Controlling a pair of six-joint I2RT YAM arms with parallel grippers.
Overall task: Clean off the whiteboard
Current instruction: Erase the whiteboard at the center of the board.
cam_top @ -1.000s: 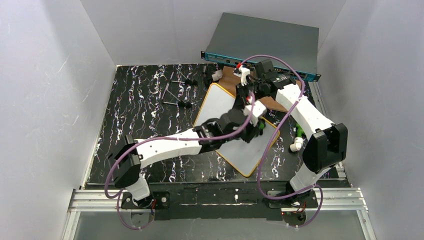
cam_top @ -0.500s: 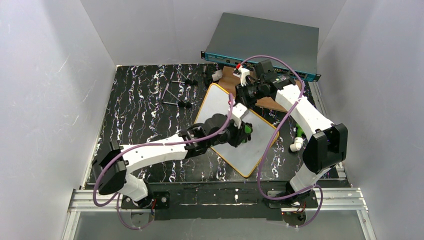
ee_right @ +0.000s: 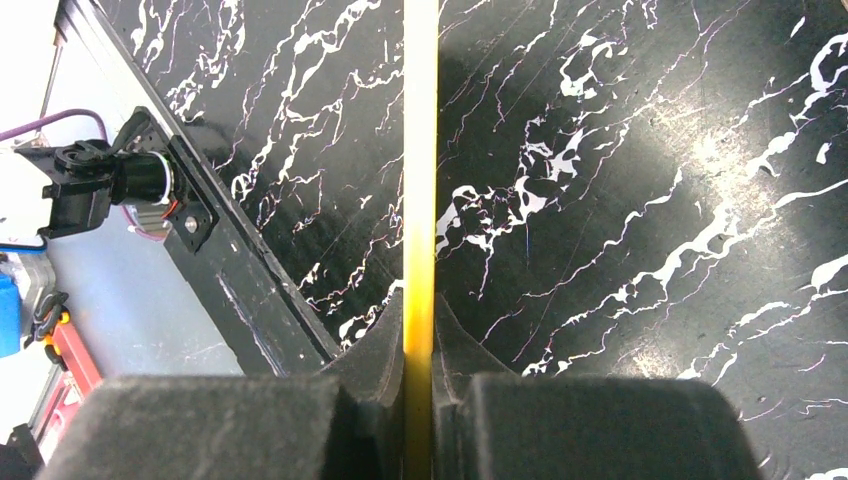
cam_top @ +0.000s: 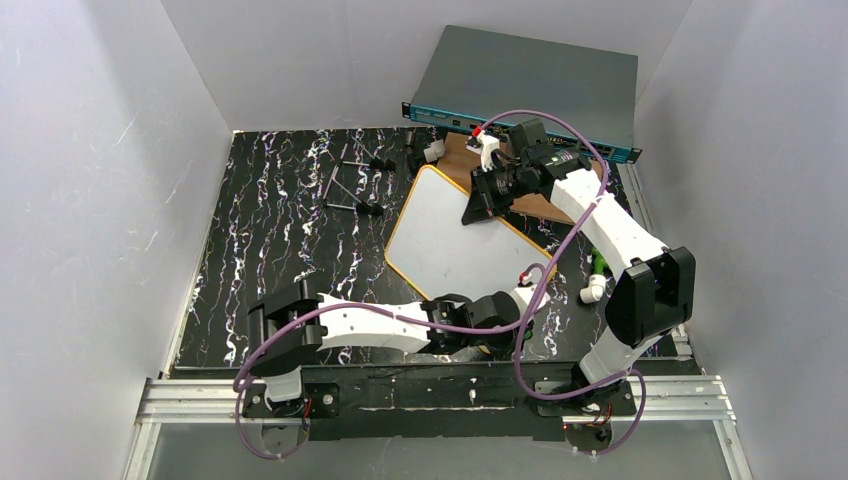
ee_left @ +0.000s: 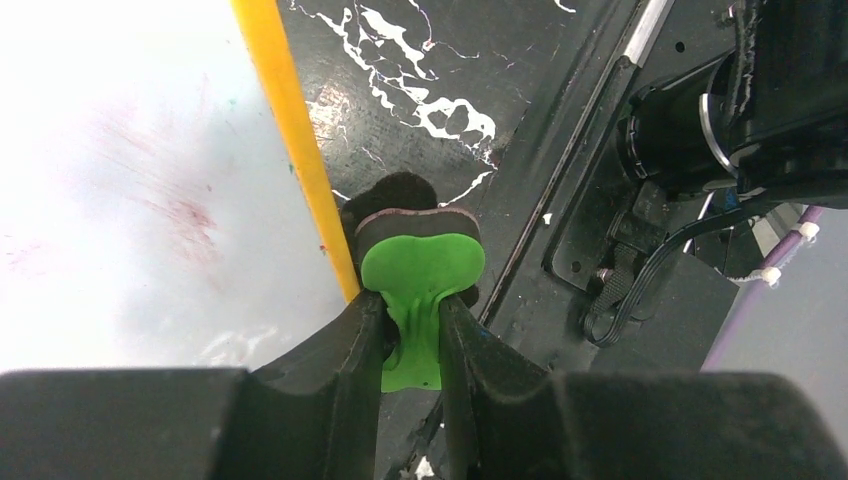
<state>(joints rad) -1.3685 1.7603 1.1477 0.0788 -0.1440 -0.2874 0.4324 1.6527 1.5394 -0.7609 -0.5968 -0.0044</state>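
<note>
- My left pincer (ee_left: 412, 325) is clamped on the green handle of an eraser (ee_left: 420, 262), one finger on each side of the handle.
- The eraser's dark felt pad sits over the black marbled bench (cam_top: 290, 220), just past the orange-yellow frame (ee_left: 300, 170) at the near end of the whiteboard (cam_top: 445, 250).
- The whiteboard sits on the bench at an angle between my two arms. Its far corner is by the brown wooden board (cam_top: 458, 150).
- Faint red smears (ee_left: 185, 215) show on the white surface near the eraser, and the rest of the board looks white from above.
- My right pincer (ee_right: 420, 322) is pinched shut on the frame at the board's far right edge. Its wrist camera sees the frame edge-on as a thin yellow line.
</note>
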